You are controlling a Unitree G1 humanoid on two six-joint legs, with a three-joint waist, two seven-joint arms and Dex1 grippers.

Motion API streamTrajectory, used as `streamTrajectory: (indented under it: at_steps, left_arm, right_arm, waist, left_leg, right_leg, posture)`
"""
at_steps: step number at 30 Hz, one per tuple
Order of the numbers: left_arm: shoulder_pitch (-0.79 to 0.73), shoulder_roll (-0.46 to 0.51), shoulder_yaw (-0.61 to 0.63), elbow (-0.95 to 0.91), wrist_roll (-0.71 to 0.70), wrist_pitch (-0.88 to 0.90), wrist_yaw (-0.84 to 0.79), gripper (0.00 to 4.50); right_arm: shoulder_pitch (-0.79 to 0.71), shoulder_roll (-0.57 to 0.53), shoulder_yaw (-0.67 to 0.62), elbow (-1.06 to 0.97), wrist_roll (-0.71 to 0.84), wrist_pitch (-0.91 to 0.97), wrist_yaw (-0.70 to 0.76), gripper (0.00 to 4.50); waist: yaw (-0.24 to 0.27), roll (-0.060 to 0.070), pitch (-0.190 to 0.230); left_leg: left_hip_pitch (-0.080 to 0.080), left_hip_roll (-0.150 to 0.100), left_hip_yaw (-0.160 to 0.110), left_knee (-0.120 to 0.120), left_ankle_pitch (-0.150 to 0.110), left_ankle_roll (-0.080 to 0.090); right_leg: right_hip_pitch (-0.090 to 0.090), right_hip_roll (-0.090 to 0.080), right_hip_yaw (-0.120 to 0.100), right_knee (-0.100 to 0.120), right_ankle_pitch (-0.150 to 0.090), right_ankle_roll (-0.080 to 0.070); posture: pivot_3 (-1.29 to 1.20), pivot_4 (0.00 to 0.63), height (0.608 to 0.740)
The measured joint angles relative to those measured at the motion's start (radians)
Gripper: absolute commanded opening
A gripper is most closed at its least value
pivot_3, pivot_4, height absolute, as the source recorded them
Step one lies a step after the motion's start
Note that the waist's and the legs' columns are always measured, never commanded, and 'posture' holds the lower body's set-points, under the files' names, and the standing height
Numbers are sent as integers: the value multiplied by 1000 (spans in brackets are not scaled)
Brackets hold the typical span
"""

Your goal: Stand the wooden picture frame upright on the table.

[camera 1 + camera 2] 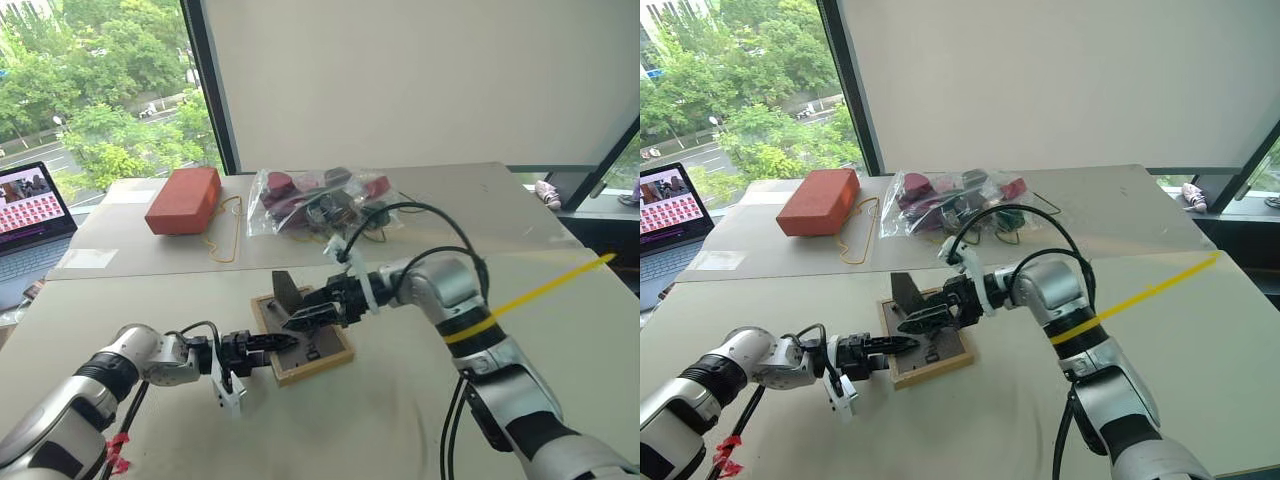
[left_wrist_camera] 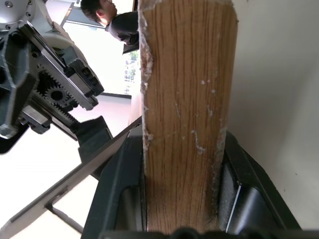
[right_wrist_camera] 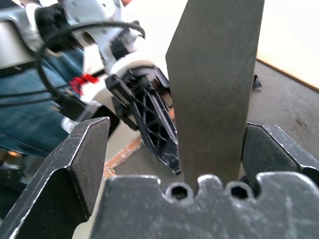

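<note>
A wide beige table (image 1: pixel 560 330) stands before a window. The wooden picture frame (image 1: pixel 303 352) lies face down near its middle, easel leg (image 1: pixel 285 291) raised. My left gripper (image 1: pixel 272 342) pinches the frame's left edge. My right gripper (image 1: pixel 300 322) hangs spread around the leg. A red-orange block (image 1: pixel 184 199) sits far left.
</note>
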Motion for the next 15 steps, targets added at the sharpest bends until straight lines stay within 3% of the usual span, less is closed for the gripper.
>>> streamTrajectory:
  at_steps: [9,15]
  left_arm:
    - [4,-9,18,-16,-15,-15,-45,1155]
    - [13,-10,35,-15,-32,-19,-72,1155]
  right_arm:
    - [37,-52,-30,-63,11,-12,-11,4467]
    - [102,-200,-44,-92,-94,-161,-70,4467]
  waist:
    - [0,0,0]
    - [0,0,0]
  left_leg:
    - [-1,0,0,0,0,0]
    - [-1,0,0,0,0,0]
  right_leg:
    - [-1,0,0,0,0,0]
    - [0,0,0,-1,0,0]
  posture:
    - [0,150,740]
    - [0,150,740]
